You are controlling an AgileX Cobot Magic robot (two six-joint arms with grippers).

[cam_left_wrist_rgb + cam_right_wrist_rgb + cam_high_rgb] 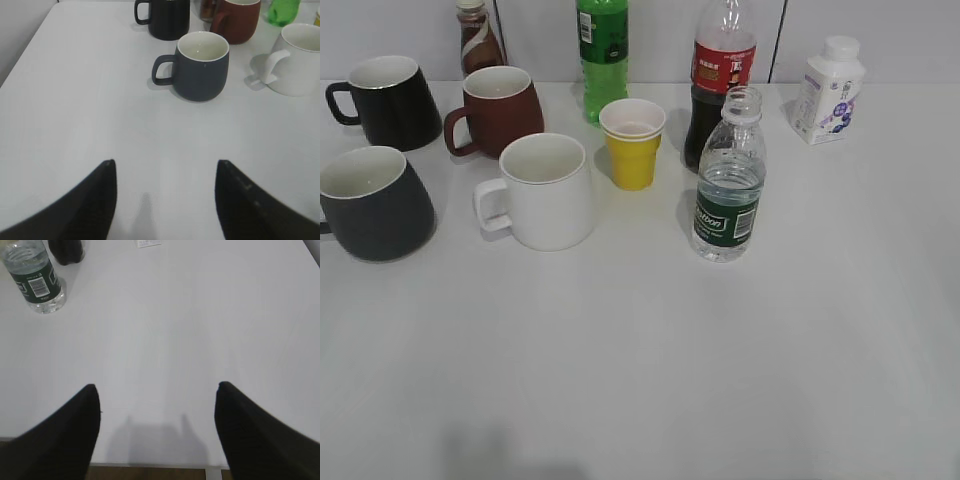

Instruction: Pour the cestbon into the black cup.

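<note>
The fingers of the left gripper stand wide apart with nothing between them, well above the bare white table. The fingers of the right gripper are spread just as wide and also hold nothing.

The water bottle stands upright and uncapped on the table, partly filled. Taking it as the landmark: the cola bottle is just behind it, the yellow paper cup is near it to the left, and the white mug is further left. The dark grey cup sits well apart from it at the far left edge, upright and empty, white inside. In the right wrist view the water bottle is ahead of the gripper to the left, well apart from it.
</note>
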